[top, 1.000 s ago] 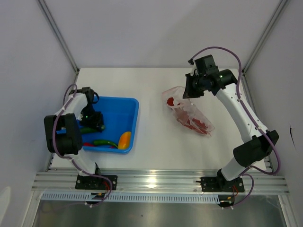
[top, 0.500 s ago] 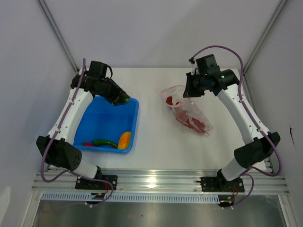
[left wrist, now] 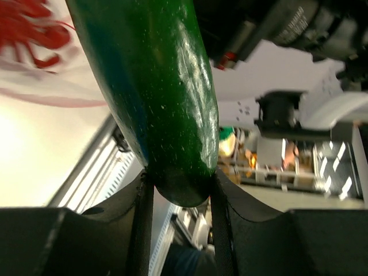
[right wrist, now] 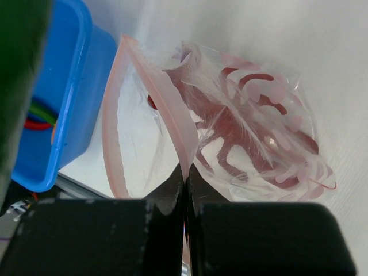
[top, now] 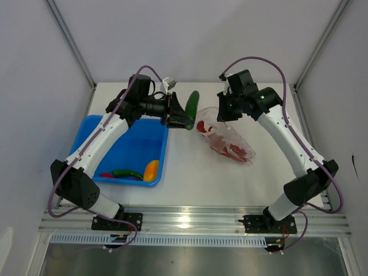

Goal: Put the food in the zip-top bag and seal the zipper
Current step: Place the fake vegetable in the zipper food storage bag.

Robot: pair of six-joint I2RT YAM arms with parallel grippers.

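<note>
We see the zip-top bag (top: pixel 227 141) lying on the worktop (top: pixel 190 172). Its red lobster is blurred behind crinkled plastic. Our right pincer (right wrist: pixel 185 175) pinches the pink zipper (right wrist: pixel 172 123) tight, and the mouth gapes. Our left pincer (left wrist: pixel 181 190) clamps a dark green cucumber (top: pixel 193 102) just beside that mouth; the wrist view cuts off its far end.

Bare bench (top: pixel 184 169) lay open between the blue tray (top: pixel 164 150) and the zip-top bag (top: pixel 230 144), but the bag's mouth was crowded by the right gripper (top: pixel 221 113) pinching its rim and the green cucumber (top: pixel 192 102) in the left gripper (top: pixel 184 119).
</note>
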